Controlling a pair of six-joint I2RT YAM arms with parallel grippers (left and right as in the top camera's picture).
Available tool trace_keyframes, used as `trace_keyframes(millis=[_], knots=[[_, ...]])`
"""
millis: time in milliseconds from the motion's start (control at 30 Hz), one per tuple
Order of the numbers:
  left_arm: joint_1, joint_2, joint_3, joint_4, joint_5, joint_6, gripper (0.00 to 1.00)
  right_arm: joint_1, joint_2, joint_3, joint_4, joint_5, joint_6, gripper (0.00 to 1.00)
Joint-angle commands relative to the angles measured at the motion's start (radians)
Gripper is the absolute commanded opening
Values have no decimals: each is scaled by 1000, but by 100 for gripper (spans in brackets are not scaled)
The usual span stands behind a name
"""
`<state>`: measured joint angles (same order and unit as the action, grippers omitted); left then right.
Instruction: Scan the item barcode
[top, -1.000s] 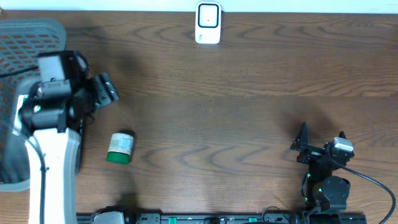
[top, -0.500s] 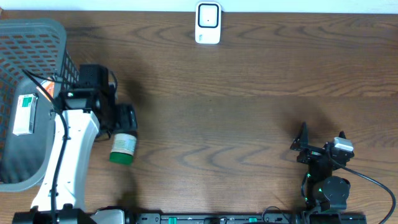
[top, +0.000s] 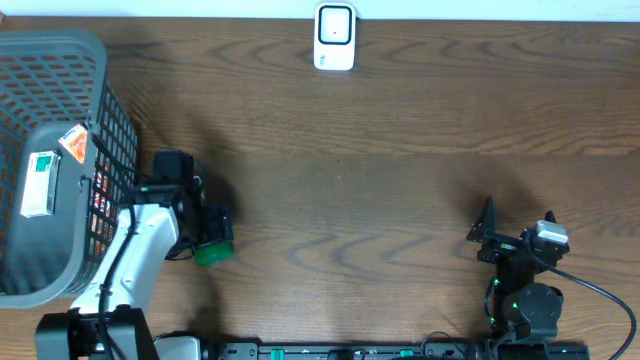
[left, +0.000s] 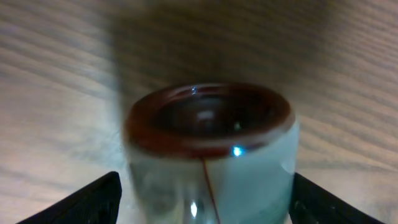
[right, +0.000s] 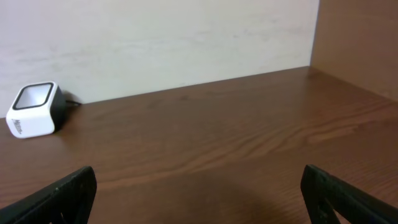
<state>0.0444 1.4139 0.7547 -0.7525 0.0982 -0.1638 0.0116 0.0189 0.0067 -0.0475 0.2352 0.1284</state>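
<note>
The item, a small white bottle with a green cap (top: 213, 254), lies on its side on the table at the left. My left gripper (top: 208, 232) is down over it and hides most of it from above. In the left wrist view the bottle's round end (left: 211, 155) fills the space between the fingers, and my left gripper (left: 205, 202) is open around it, with a thin gap at the left finger (left: 93, 199). The white barcode scanner (top: 334, 37) stands at the table's far edge, also seen as the scanner (right: 34, 109). My right gripper (top: 484, 234) rests open and empty at the front right.
A grey mesh basket (top: 100, 60) stands at the far left, close to my left arm. It holds a white box (top: 40, 183) and an orange-labelled pack (top: 72, 143). A pale wall (right: 155, 37) rises behind the scanner.
My left arm swung from the basket side down to the bottle, and its open fingers now straddle it. The bottle has shifted slightly right. The right arm has not moved.
</note>
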Motion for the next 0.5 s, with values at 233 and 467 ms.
trace_keyframes(millis=[233,467], knots=[[2,6,-104,102,-1,-86,79,-5,-1,-1,-3,-1,-6,99],[2,6,-104,108,0,-101,59,-5,-1,-1,-3,-1,-6,99]])
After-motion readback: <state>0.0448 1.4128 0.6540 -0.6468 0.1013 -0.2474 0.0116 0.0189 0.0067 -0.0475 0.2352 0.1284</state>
